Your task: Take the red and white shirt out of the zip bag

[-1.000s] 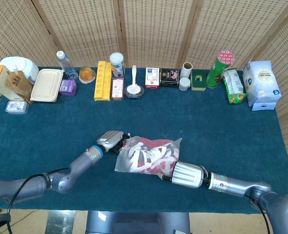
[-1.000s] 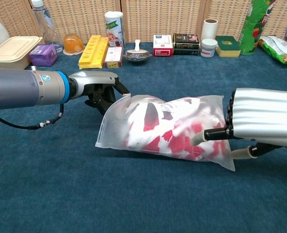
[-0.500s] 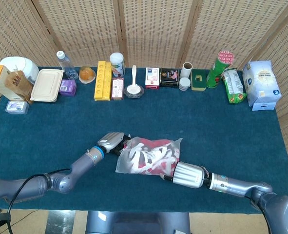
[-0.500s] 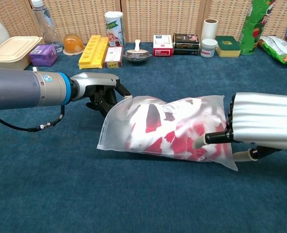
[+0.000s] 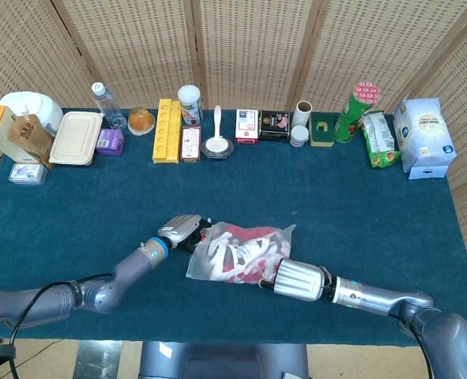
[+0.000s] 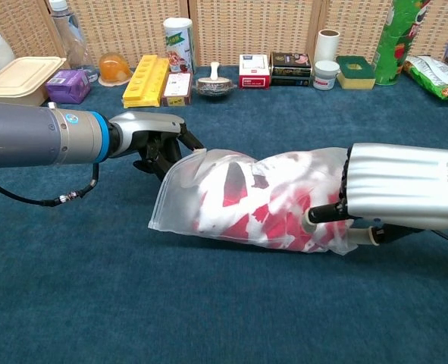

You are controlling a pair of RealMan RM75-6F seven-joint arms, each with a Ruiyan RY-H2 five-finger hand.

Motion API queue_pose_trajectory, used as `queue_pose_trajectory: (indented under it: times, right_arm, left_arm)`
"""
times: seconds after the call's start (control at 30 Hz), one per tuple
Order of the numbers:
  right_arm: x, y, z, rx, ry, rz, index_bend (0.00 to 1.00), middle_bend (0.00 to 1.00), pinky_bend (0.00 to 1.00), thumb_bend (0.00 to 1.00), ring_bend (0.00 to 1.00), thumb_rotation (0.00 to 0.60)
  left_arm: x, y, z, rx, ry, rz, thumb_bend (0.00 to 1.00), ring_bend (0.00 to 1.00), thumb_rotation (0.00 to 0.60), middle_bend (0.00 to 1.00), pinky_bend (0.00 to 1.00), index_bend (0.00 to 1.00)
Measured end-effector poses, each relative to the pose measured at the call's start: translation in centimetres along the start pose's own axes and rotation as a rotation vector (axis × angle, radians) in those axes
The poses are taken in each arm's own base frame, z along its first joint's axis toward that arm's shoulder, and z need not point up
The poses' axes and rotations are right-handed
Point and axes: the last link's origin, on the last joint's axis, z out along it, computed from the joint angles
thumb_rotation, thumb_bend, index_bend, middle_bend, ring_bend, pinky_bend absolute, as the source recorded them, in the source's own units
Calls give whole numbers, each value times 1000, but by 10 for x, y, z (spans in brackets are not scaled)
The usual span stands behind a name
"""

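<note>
The clear zip bag [image 6: 261, 201] is lying on its side on the blue tablecloth [image 5: 359, 205], toward the near edge and about midway between left and right, with the red and white shirt [image 6: 246, 205] bunched up inside it and showing through the plastic. The left hand [image 6: 154, 140] is lying at the bag's left end, its dark fingertips [image 6: 184, 139] pinching the upper left corner of the plastic and lifting that corner slightly off the cloth. The right hand [image 6: 394, 193] is sitting at the bag's right end, back of the hand up; its fingers are curling under against the plastic, and a thumb tip [image 6: 312, 218] is pressing into the bag's lower right part, so it is gripping that end. In the head view the same two hands are showing at either end of the bag [image 5: 237, 251], left [image 5: 182, 231] and right [image 5: 296, 280]. Along the far edge a row of goods is standing well apart from the bag: a beige lidded container [image 5: 76, 137] near the far left corner, a yellow tray [image 5: 167, 130], a green tube can [image 5: 355, 101], and a white-and-blue packet [image 5: 424, 136] near the far right corner.
</note>
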Motion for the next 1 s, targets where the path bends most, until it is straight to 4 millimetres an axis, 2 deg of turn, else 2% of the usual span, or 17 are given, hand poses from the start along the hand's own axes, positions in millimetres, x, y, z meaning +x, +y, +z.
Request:
queue_pose_trajectory:
  times: [0.33,0.77,1.0]
  right_arm:
    - [-2,-3,1,-8,-11,19,496,940,1000,548,1000,600]
    - [0,-8,2,-2,-3,50,754,924,1000,566,1000,600]
    - [2,-8,-3,-6,-9,50,778,927,1000,596,1000,600]
  left_arm:
    - [0,-1,1,7,-7,-12,492,973,600,1000,923,783]
    - [3,-4,0,11,3,-8,494,973,600,1000,923,783]
    - [11,-14,-4,30,22,-8,494,973,600,1000,923,783]
